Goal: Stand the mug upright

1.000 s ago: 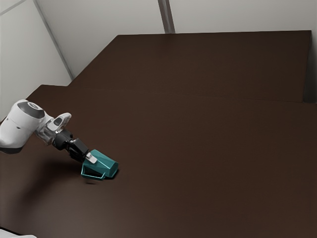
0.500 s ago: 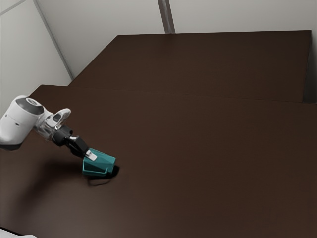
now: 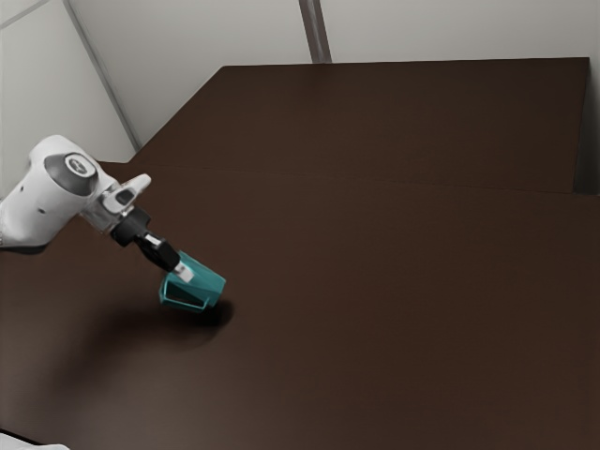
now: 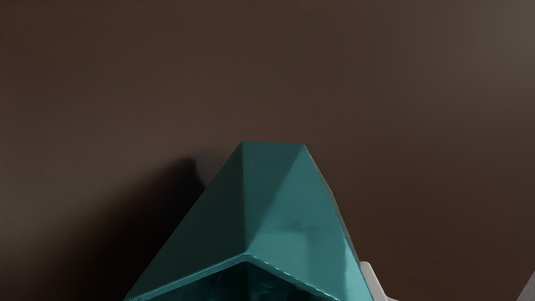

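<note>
My fingers (image 3: pixel 186 273) grip the teal mug (image 3: pixel 208 282), tilted and aloft over the counter (image 3: pixel 394 300) toward its edge at the exterior view's left, where a slipping hold, or a release before the base sits flat, could topple it onto its side.

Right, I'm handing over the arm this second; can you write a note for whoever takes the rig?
Gripper: shut on the mug near its mouth.
Mug: tilted, mouth toward the gripper, base pointing away toward the exterior view's right; it looks raised off the table, with its shadow beneath.
Done: mug gripped and, it seems, lifted.
Left: turn it upright, lower it base-down, release, back off.
</note>
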### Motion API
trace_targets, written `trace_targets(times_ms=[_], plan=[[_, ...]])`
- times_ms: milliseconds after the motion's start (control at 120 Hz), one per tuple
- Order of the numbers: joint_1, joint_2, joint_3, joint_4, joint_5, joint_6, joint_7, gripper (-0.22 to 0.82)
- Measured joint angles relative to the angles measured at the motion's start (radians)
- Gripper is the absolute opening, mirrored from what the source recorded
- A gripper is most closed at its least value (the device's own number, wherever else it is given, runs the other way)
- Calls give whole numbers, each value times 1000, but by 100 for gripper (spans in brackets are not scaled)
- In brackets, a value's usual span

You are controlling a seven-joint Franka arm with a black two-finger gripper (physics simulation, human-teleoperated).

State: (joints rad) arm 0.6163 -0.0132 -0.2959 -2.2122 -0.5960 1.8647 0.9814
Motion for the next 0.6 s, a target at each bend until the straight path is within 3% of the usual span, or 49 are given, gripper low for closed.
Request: trace_targets(times_ms=[200,600], plan=[[-9,-54,-140,-15,136,134,-81,-16],[-17,-88,-314,-19,410,263,-329,-16]])
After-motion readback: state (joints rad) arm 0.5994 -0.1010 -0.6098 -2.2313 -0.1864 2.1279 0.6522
